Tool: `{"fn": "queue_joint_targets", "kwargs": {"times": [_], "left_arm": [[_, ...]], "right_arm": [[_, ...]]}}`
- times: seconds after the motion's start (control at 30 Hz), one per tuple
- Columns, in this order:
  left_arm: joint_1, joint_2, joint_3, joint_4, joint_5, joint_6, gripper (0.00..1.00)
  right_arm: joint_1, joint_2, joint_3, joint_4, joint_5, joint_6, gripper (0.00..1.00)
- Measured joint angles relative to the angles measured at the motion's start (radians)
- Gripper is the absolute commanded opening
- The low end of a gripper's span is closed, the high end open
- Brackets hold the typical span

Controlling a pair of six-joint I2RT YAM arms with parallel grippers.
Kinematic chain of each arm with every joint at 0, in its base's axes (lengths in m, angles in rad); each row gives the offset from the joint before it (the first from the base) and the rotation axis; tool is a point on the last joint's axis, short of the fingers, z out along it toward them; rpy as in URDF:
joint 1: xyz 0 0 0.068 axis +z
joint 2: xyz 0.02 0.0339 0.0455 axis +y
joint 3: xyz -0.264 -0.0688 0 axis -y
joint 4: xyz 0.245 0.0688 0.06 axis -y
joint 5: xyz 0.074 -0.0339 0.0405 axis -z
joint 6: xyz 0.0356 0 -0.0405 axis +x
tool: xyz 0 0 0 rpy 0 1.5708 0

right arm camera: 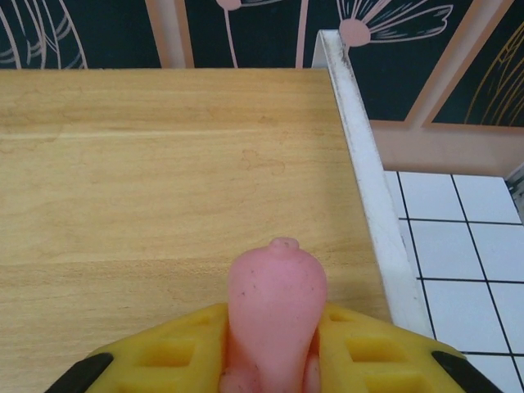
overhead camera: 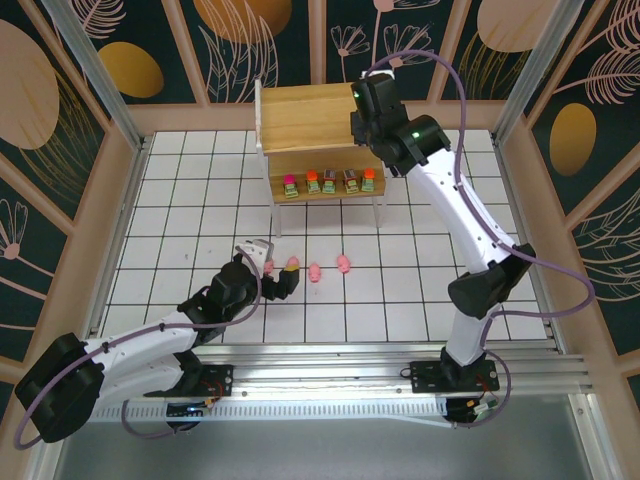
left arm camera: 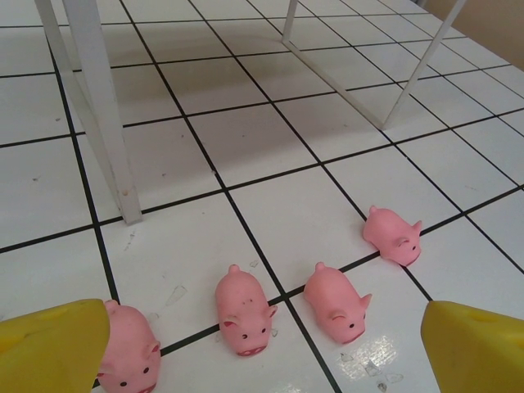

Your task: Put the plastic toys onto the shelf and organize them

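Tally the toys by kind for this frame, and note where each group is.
Pink pigs: 5 (4 on the table, 1 held in the right gripper over the shelf)
Blocky pieces: 5 (all on the shelf's lower board)
Total: 10

Your left arm lies low, stretched forward and to the right from its base, and your left hand (overhead camera: pixel 272 266) points ahead with its yellow fingers (left arm camera: pixel 49 348) spread wide apart. Your right arm rises from its base, bends sharply at the elbow and reaches far forward and leftward. Your right hand (overhead camera: pixel 360 102) has its yellow pads (right arm camera: pixel 368 348) pressed closed on a pink pig (right arm camera: pixel 277 286).
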Motion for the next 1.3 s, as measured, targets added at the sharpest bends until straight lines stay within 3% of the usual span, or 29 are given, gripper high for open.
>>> {"fn": "queue_joint_targets", "kwargs": {"times": [0.57, 1.3], "left_arm": [[0.000, 0.000, 0.000, -0.005, -0.003, 0.002, 0.97], [0.000, 0.000, 0.000, -0.008, -0.002, 0.002, 0.97]], "right_arm": [[-0.017, -0.003, -0.047, 0.002, -0.009, -0.005, 0.30], [-0.019, 0.022, -0.007, 0.001, -0.009, -0.023, 0.42]]}}
